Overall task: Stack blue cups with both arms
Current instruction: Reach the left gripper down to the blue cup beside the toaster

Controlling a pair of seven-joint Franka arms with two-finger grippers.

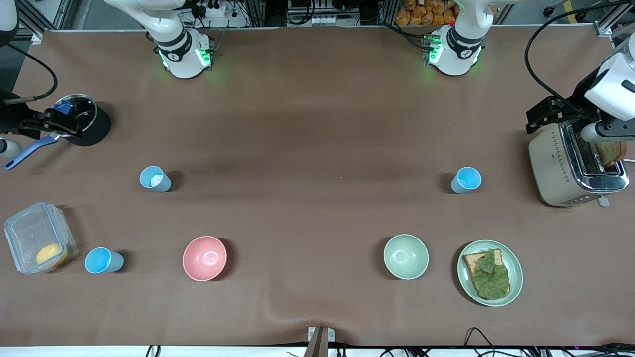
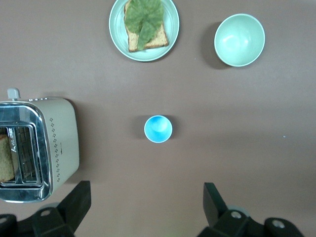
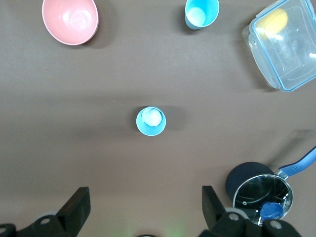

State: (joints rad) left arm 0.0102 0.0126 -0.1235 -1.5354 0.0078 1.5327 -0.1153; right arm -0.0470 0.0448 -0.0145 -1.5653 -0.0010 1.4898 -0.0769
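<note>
Three blue cups stand upright and apart on the brown table. One cup [image 1: 155, 178] is toward the right arm's end, with a pale patch inside. A second cup [image 1: 101, 261] is nearer the front camera, beside a clear box. The third cup [image 1: 466, 180] is toward the left arm's end. My left gripper [image 2: 146, 197] is open and empty, high over bare table, apart from the third cup [image 2: 158, 129]. My right gripper [image 3: 144, 200] is open and empty, high above the first cup [image 3: 151, 121]; the second cup [image 3: 201, 14] shows too. Both grippers show in the front view.
A pink bowl [image 1: 204, 258], a pale green bowl [image 1: 406, 256] and a plate with toast and lettuce [image 1: 490, 272] sit near the front. A toaster [image 1: 575, 163] stands at the left arm's end. A clear box [image 1: 37, 243] and a pot [image 1: 82, 121] are at the right arm's end.
</note>
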